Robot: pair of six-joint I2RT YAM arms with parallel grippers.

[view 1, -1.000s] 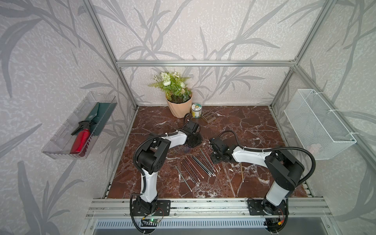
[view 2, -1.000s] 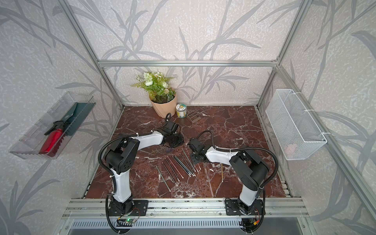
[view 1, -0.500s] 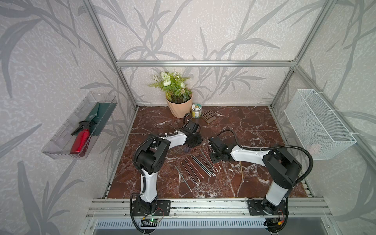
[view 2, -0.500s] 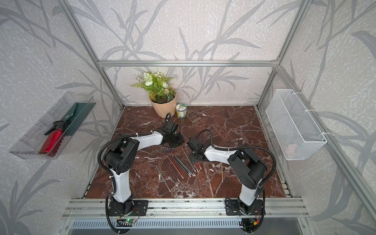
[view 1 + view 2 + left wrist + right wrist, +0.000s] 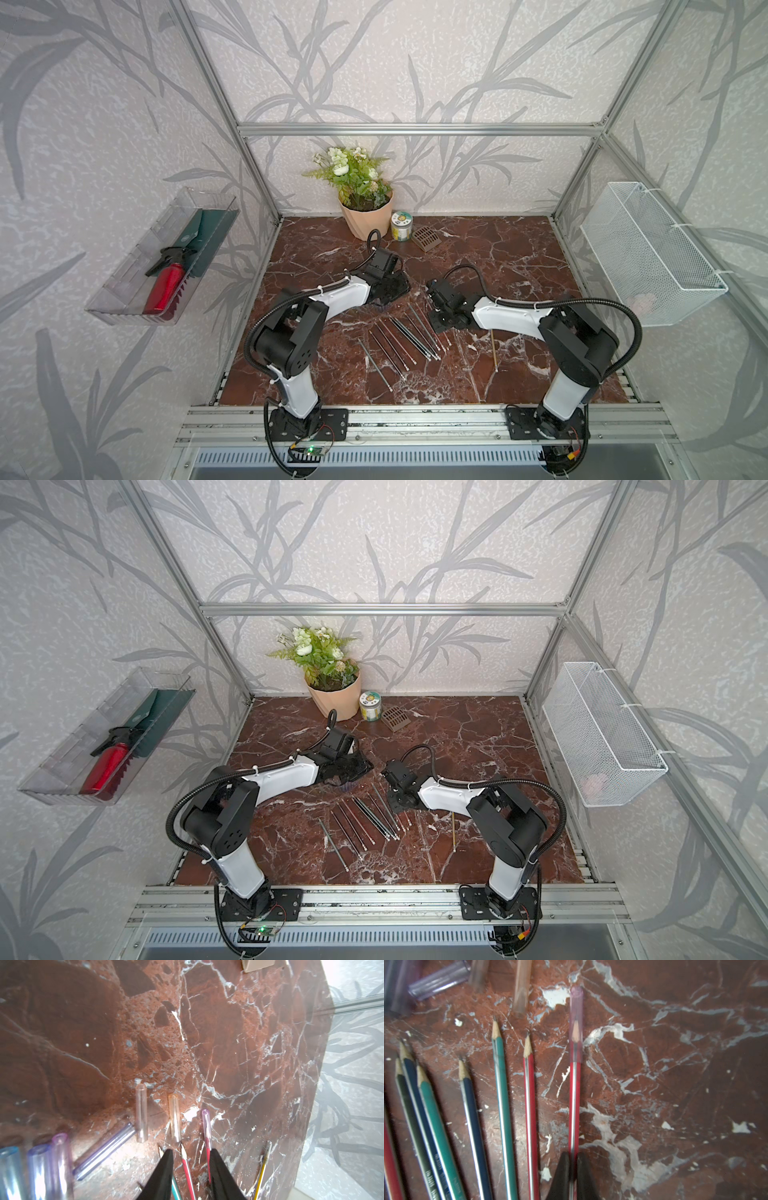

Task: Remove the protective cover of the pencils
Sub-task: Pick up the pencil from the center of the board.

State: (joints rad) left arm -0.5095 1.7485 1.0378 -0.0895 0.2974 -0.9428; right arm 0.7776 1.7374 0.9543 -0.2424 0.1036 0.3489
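**marble_mike:** ok, starting at the front edge of the table, what's lying there?

**capgun42:** The pencils. They're fanned out flat, roughly midway between the left and right edges, sharpened ends pointing toward the far edge. A yellow pencil lies by itself, closer to the right edge.

**marble_mike:** and the right gripper?

**capgun42:** It's clamped tight on the barrel of a red pencil, the one at the right end of the fan. That pencil lies on the marble with its protective cover, a pinkish-purple see-through cap, on the tip.

**marble_mike:** left one?

**capgun42:** The left gripper sits right over the pencil tips, jaws parted partway, gripping nothing. A bare red pencil pokes out between the fingers. The capped pencil runs along the inner side of one finger, but I can't tell if it's touching.

**marble_mike:** other caps?

**capgun42:** The loose caps lie on the marble just past the tips: a clear one, an orange-ish one and a slanted purple one. There's also a blurry blue-purple bunch off to the side.

**marble_mike:** far edge?

**capgun42:** A flower pot, a small jar just beside it, and a brown grate next to that.
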